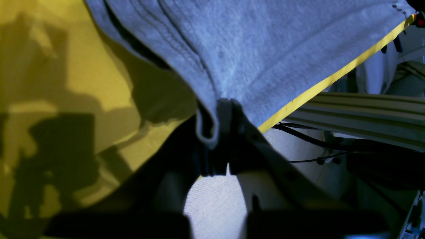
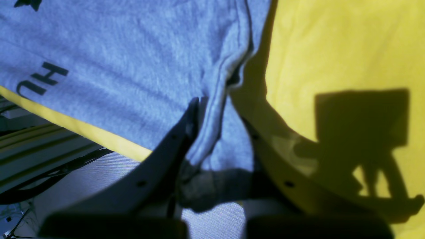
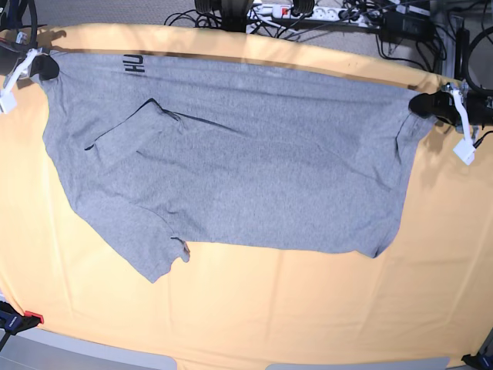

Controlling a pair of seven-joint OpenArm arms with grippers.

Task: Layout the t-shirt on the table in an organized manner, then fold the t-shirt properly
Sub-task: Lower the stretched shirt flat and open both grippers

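Observation:
The heather-grey t-shirt (image 3: 246, 154) lies spread across the far half of the table (image 3: 269, 308), stretched between both grippers along the far edge. One sleeve is folded over near its left part, and black lettering (image 3: 136, 65) shows at the far edge. My right gripper (image 3: 42, 65) is shut on the shirt's far left corner. In the right wrist view it (image 2: 219, 113) pinches bunched hem fabric (image 2: 132, 66). My left gripper (image 3: 420, 104) is shut on the far right corner. In the left wrist view it (image 1: 225, 103) clamps a fold of the shirt (image 1: 265, 43).
A power strip and cables (image 3: 300, 11) lie beyond the table's far edge. An aluminium rail (image 1: 365, 113) runs below that edge and also shows in the right wrist view (image 2: 33, 139). A clamp (image 3: 23, 317) sits at the front left corner.

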